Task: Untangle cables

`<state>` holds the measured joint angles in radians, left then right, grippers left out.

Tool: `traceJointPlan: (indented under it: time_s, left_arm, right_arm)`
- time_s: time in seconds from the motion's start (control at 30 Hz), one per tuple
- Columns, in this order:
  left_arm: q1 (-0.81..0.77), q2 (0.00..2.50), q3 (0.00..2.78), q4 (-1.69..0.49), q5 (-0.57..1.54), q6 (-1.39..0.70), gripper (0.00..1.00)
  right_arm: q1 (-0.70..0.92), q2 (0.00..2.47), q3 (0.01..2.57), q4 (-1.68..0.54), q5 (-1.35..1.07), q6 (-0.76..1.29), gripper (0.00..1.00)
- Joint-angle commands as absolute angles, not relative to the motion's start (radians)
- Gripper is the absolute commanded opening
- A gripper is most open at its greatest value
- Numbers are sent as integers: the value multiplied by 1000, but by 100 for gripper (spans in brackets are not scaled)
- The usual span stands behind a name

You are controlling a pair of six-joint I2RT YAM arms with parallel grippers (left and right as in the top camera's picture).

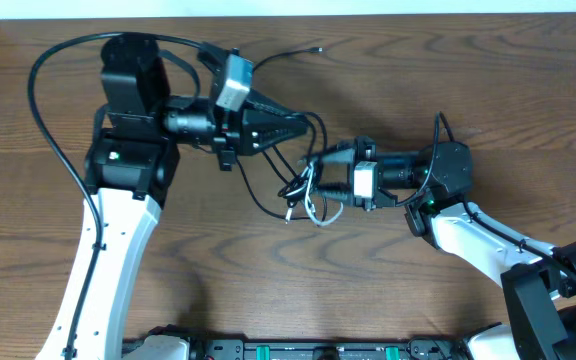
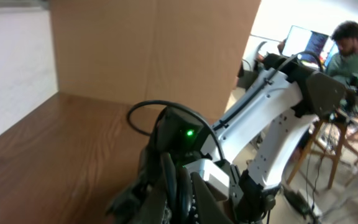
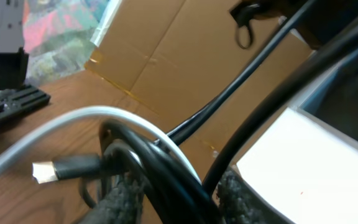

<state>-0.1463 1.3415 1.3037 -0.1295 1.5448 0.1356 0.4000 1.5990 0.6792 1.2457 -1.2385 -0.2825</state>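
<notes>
black cable plug (image 3: 67,168) points left; horizontal

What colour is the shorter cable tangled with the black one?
The shorter cable is white, clearest in the right wrist view, arcing over the black cable.

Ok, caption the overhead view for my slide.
Untangling: left gripper shut, right gripper straddling the tangled black cable and white cable.

Overhead: high above, straight down on the brown wood-grain counter (image 1: 268,290), both arms in frame.
Left wrist: raised, facing the white-and-black right arm (image 2: 272,118).
Right wrist: very close on tangled black cables (image 3: 160,168).
Shared: right arm, counter.
</notes>
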Motion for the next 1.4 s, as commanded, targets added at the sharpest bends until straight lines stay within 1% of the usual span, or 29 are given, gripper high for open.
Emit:
traceJointPlan:
  time_s: [0.0,0.03,0.13,0.17,0.2,0.23,0.27,0.3,0.37,0.4,0.5,0.57,0.63,0.7,0.77,1.03,1.17,1.27,1.3,1.37]
  left_arm:
    - [-170,1337,1319,-70,1571,148,8]
    - [-170,1337,1319,-66,1571,148,7]
    - [-170,1337,1319,-65,1570,148,8]
    - [-170,1337,1319,-65,1570,148,13]
    - [-169,1337,1319,-65,1570,148,33]
    - [-169,1337,1319,-65,1570,148,49]
    - [-169,1337,1319,-65,1569,148,72]
    - [-169,1337,1319,-66,1561,147,87]
    - [-167,1337,1319,-66,1558,147,89]
    - [-162,1337,1319,-66,1551,147,88]
    - [-123,1337,1319,-93,1419,88,89]
    - [-106,1337,1319,-146,1331,88,89]
    - [-101,1338,1319,-193,1276,88,89]
    - [-101,1340,1319,-261,1243,93,89]
    - [-101,1341,1319,-289,1243,96,89]
    - [-101,1346,1285,-299,1235,99,89]
    - [-101,1347,1269,-323,1218,167,89]
    - [-101,1347,1269,-394,1144,231,89]
    - [-102,1347,1269,-429,1137,288,89]
    - [-104,1347,1269,-453,1136,327,89]
  right_arm:
    - [412,1589,686,1240,-1249,-265,13]
    - [412,1589,686,1238,-1249,-265,2]
    - [412,1589,686,1238,-1249,-262,1]
    - [412,1589,686,1239,-1249,-262,1]
    - [410,1589,686,1244,-1248,-262,1]
    - [408,1589,686,1251,-1248,-261,1]
    - [401,1589,686,1270,-1244,-252,1]
    - [388,1589,686,1300,-1223,-205,1]
    - [350,1589,686,1363,-1169,-75,1]
    - [306,1589,686,1423,-1122,83,1]
    - [181,1589,686,1575,-1052,489,1]
    - [109,1581,687,1576,-1039,630,1]
    - [65,1581,687,1576,-1040,698,1]
    - [31,1581,687,1576,-1047,741,1]
    - [31,1581,687,1576,-1047,741,1]
    - [50,1581,687,1576,-1046,748,1]
    - [55,1581,687,1576,-1047,748,1]
    - [71,1580,687,1576,-1046,748,1]
    - [83,1578,687,1576,-1046,748,1]
    - [98,1576,687,1576,-1046,747,1]
